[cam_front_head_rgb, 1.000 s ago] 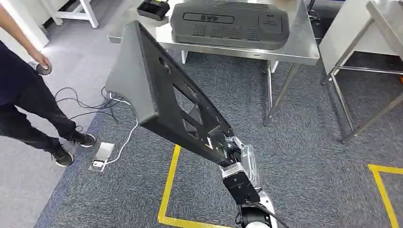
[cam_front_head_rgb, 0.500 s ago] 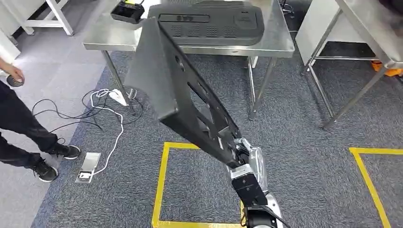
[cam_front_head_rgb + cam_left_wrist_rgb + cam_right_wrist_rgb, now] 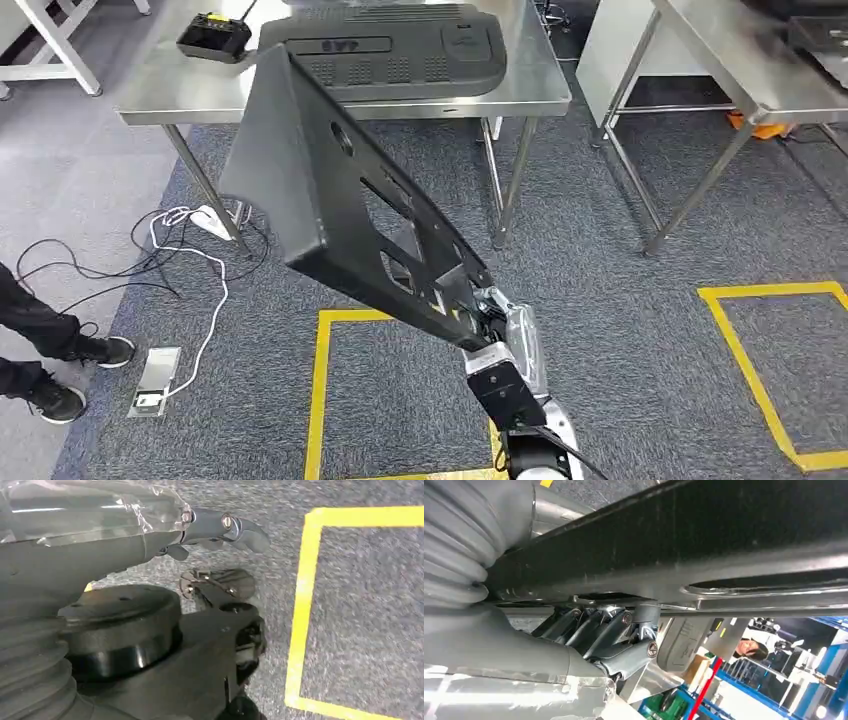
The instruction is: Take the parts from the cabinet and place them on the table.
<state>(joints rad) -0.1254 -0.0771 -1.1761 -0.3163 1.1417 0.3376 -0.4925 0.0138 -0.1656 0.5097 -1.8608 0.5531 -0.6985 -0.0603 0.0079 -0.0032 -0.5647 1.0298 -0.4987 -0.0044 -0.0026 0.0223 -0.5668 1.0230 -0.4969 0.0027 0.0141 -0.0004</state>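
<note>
A: Risk from here?

B: Big black panel (image 3: 340, 210) is held at one low end only, by the right hand (image 3: 487, 318), w/ the rest cantilevered up and out to the robot's left. Long lever, so I'd guess it could twist or slip in the grip if the arm swings or the robot steps hard.

A: And the table?

B: Table (image 3: 180, 85) is ahead, and it already carries another large dark part (image 3: 385, 48) plus a small yellow-and-black box (image 3: 213, 35). Free space looks tight (esp. near the front edge), so the panel's high corner could clip that part or knock the box on approach. Also cables (image 3: 150, 255) on the floor beside the table leg, and a person's feet (image 3: 60, 375) at the left – a wide swing that way is risky imo.

A: Fingers?

B: Right wrist view: fingers (image 3: 596, 630) curled tight together under the panel's edge (image 3: 704, 545), clamped on it. Left hand (image 3: 220, 527) hangs over the carpet near the yellow floor tape (image 3: 305, 605); fingers look partly curled, nothing in them, but can't tell how far apart.
</note>
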